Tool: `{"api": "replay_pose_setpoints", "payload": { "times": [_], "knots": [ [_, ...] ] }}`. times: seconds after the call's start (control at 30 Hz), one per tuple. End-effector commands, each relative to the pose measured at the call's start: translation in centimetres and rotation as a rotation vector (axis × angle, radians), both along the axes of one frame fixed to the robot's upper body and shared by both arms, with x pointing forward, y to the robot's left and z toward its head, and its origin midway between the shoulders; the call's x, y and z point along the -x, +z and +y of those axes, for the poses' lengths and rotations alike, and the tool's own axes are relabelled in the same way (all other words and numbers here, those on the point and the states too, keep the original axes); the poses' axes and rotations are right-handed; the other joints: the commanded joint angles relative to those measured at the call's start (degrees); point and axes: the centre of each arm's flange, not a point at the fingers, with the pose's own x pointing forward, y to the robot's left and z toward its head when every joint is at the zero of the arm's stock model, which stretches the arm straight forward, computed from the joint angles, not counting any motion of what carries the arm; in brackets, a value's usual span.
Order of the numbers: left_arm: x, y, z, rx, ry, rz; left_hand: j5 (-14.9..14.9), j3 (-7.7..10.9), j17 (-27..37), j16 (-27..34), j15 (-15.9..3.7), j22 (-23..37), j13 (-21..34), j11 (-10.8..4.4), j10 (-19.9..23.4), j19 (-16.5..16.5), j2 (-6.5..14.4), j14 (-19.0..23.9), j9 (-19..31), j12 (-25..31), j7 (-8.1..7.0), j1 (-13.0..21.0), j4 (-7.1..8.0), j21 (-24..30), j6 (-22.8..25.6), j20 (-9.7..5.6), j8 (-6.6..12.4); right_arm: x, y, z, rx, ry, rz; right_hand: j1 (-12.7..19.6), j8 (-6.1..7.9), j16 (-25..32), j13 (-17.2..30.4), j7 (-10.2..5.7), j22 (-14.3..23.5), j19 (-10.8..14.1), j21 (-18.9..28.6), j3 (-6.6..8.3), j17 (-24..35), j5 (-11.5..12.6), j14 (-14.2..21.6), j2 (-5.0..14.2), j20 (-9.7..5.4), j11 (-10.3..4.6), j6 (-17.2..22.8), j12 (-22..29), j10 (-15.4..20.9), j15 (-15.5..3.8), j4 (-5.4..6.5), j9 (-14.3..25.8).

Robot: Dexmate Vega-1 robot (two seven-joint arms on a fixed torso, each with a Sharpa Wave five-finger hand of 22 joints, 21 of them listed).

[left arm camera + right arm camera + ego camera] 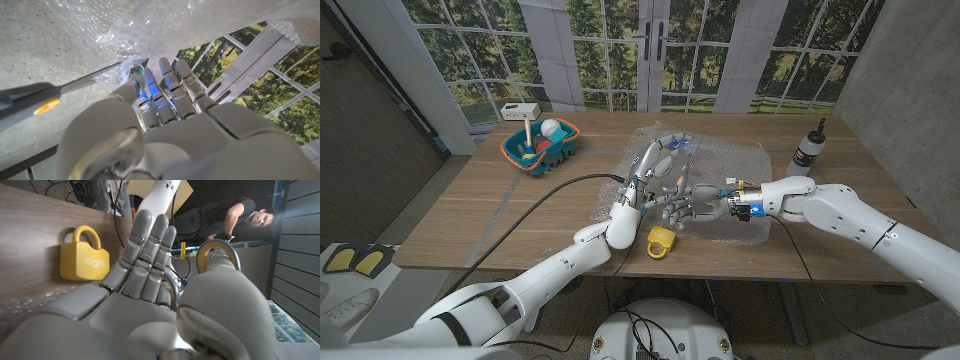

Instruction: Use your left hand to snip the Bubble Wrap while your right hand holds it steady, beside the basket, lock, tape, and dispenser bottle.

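Bubble Wrap (720,160) — clear, crumpled, seemingly lifted at the left hand (655,165).

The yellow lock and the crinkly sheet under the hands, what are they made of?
The yellow lock looks like smooth plastic: its body and shackle are the same even yellow with a soft shine, and "eight" is written in white. It could be painted metal, though. The Bubble Wrap looks like thin clear plastic film, see-through to the wood and dotted with glinting little bubbles.
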Motion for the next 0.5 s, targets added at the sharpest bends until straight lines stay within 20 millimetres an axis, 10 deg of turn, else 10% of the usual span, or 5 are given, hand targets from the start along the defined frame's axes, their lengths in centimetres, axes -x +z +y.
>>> {"api": "replay_pose_setpoints", "payload": {
  "times": [0.03,0.5],
  "knots": [
    [0.37,0.2,-0.15,-0.046,-0.001,-0.003,-0.1,-2.96,-2.8,-0.3,-8.04,0.0,-2.8,0.17,-3.8,-6.4,-1.9,-10.2,-1.7,-3.2,-0.4,-0.1,-1.62,-3.6,-0.8,2.67,-0.43,0.76,-0.43,-0.23,-0.014,-0.021,0.005,-0.5,0.43,-0.1,0.0,0.97,0.0,0.6,-0.3,-0.16,0.0,0.4,-0.9,0.14,-4.9,0.26,0.6,-0.2,0.4,-3.94,0.29,-0.1],
    [0.49,0.64,-0.54,-0.127,-0.036,-0.015,0.2,-4.01,-7.1,0.6,-7.21,0.0,-7.0,0.42,-4.7,-8.8,-0.2,-14.7,-4.8,-3.5,0.41,4.8,-3.6,-6.5,0.5,5.64,-0.49,1.29,-0.56,-0.41,-0.024,-0.036,-0.005,-0.5,0.59,-0.1,-0.2,0.97,0.0,0.7,-0.6,-0.08,-0.1,0.5,-0.7,0.57,-4.96,0.33,0.4,-0.5,0.7,-4.13,0.36,-0.7]
  ]
}}
